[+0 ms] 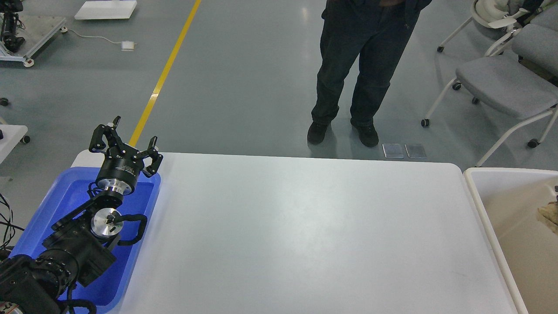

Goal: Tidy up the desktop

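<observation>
The desktop (305,226) is a wide white tabletop with rounded corners, and nothing lies on its visible surface. My left gripper (130,136) is open and empty, its fingers spread, above the far right corner of a blue plastic tray (56,198) on the desktop's left end. My left arm comes in from the bottom left and covers much of the tray. My right gripper is out of view.
A cream-coloured bin (479,192) stands against the desktop's right edge. A pale crumpled thing (550,214) shows in it at the frame's edge, under a small dark bit. A person (353,69) stands beyond the far edge. Wheeled chairs (501,83) stand at the back right.
</observation>
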Robot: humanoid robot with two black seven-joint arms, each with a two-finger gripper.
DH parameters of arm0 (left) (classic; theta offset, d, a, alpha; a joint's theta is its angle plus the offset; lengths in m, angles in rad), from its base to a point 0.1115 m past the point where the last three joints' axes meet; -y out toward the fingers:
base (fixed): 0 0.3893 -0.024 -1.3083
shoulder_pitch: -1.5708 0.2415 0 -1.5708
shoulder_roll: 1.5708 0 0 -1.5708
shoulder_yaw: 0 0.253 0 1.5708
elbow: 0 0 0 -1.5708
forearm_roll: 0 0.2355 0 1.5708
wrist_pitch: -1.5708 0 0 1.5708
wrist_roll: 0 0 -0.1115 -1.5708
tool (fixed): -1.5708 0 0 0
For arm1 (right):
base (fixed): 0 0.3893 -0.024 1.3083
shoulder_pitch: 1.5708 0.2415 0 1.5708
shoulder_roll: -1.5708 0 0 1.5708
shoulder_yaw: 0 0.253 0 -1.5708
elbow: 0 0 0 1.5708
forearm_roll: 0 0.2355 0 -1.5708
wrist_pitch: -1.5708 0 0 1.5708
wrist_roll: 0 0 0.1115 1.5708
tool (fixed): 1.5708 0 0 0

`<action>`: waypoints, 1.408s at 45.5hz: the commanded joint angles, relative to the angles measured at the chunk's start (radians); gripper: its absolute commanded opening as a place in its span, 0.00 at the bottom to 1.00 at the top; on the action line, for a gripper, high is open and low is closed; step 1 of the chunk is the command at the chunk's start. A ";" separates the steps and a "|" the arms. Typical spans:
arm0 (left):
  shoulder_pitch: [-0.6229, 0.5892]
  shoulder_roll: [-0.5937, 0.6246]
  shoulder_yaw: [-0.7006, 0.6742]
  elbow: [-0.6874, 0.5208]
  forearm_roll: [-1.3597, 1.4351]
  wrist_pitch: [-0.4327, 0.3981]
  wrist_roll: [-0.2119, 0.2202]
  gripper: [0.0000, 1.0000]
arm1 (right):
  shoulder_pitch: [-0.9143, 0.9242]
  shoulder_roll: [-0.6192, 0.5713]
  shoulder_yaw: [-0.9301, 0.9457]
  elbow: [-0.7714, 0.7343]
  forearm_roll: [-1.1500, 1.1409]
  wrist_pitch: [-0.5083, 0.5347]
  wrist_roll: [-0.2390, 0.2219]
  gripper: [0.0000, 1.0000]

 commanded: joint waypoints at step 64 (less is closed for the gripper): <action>0.000 0.002 0.001 0.000 0.000 0.000 0.000 1.00 | -0.026 0.041 0.155 -0.004 0.065 -0.006 -0.020 1.00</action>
